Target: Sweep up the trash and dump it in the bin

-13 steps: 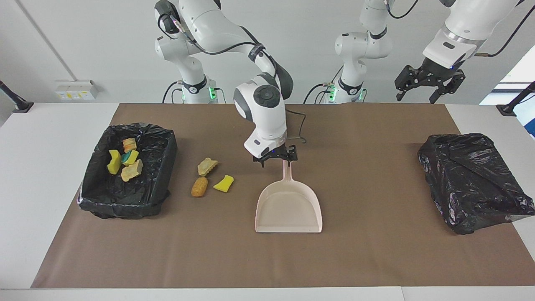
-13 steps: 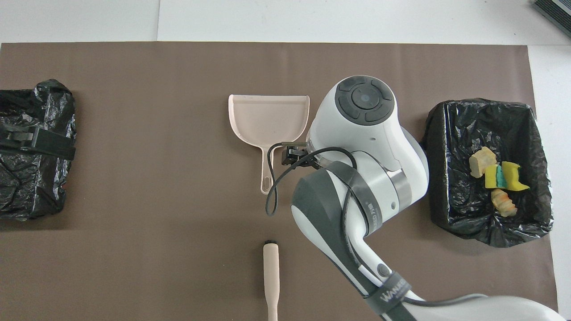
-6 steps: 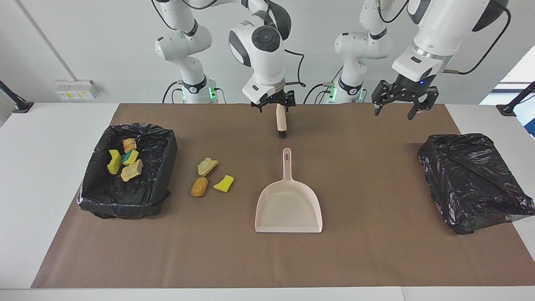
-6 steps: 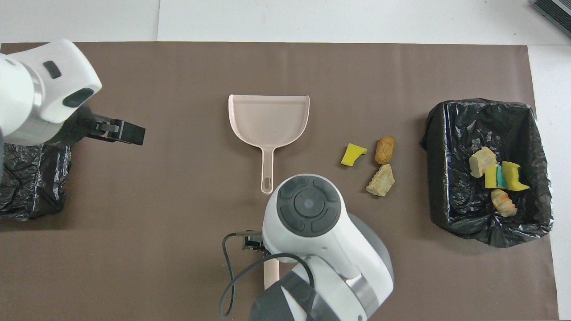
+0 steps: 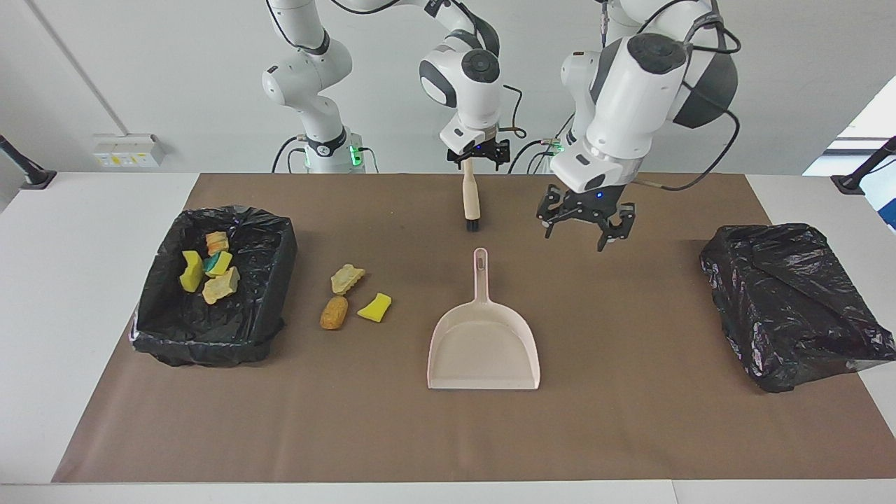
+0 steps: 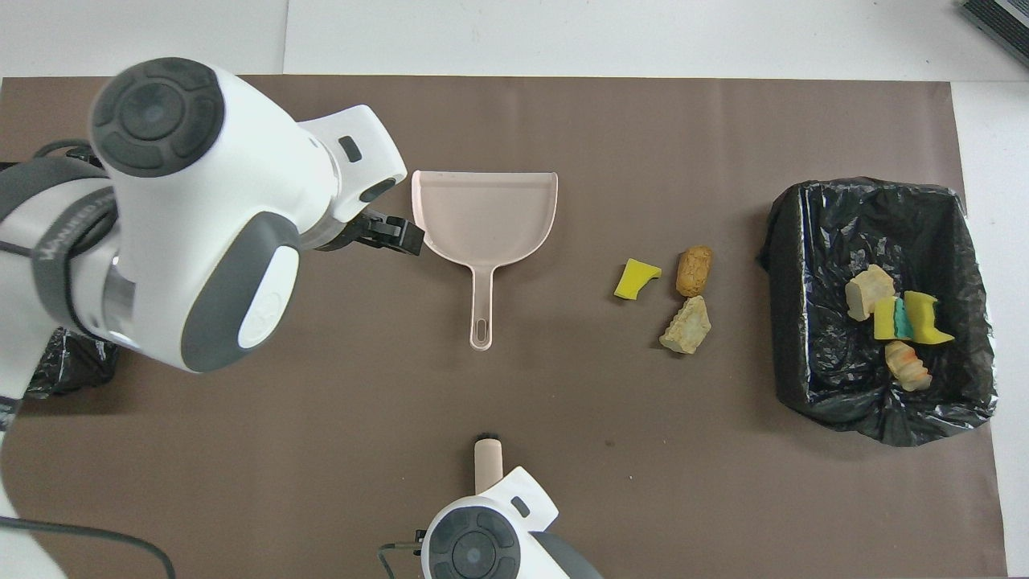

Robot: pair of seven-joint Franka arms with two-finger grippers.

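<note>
Three pieces of trash lie on the brown mat between the bin and the dustpan: a tan chunk (image 5: 347, 278) (image 6: 686, 326), an orange-brown piece (image 5: 334, 312) (image 6: 694, 271) and a yellow sponge scrap (image 5: 374, 307) (image 6: 637, 278). The black-lined bin (image 5: 210, 343) (image 6: 804, 241) holds several more scraps. The beige dustpan (image 5: 483, 353) (image 6: 482, 213) lies flat mid-mat, handle toward the robots. My left gripper (image 5: 577, 234) (image 6: 398, 235) hangs open over the mat beside the dustpan's scoop. My right gripper (image 5: 478, 154) hovers open over the near end of the brush (image 5: 470, 199) (image 6: 487, 462), which lies on the mat.
A crumpled black plastic bundle (image 5: 791, 301) sits at the left arm's end of the mat. The bin stands at the right arm's end. In the overhead view the left arm's wrist covers much of the mat beside the dustpan.
The left arm swung in from its end of the table and came down beside the dustpan's scoop, still well above the table. The right gripper left the dustpan handle, drew back over the brush and sank slightly.
</note>
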